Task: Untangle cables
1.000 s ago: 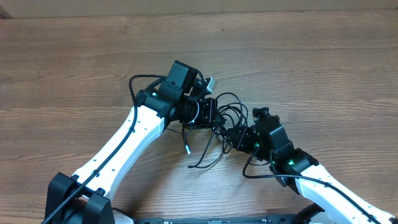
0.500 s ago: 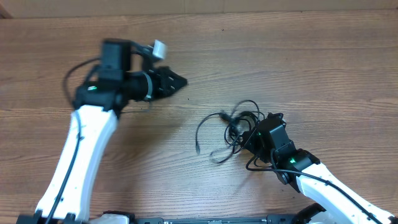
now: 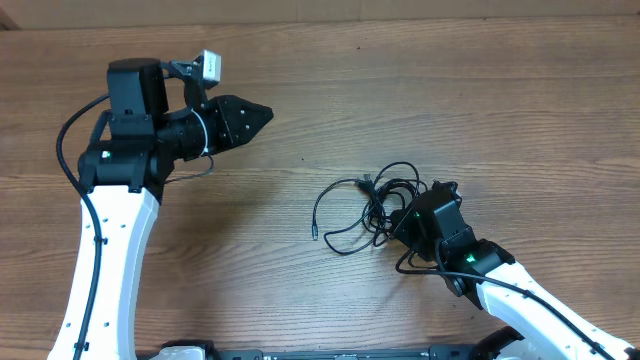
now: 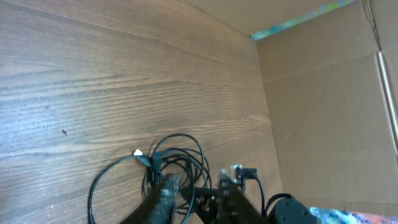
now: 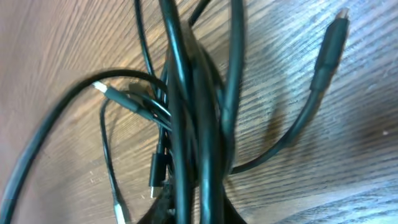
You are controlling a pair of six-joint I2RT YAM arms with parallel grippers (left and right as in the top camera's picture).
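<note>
Right of centre, pressing right gripper [image 3: 399,222] into tangled cables [image 3: 362,197], grip impossible to tell; far left, holding left gripper [image 3: 264,112] slightly parted, empty.

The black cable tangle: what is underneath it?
Only the bare wooden table shows under the cables, through their loops. Where the strands pile thickest, and beneath the right gripper, the surface is covered, so nothing there can be told.

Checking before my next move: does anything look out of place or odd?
The cables lie in one knotted bundle beside the right hand; the left hand is far off to the left, with nothing between its fingers.
</note>
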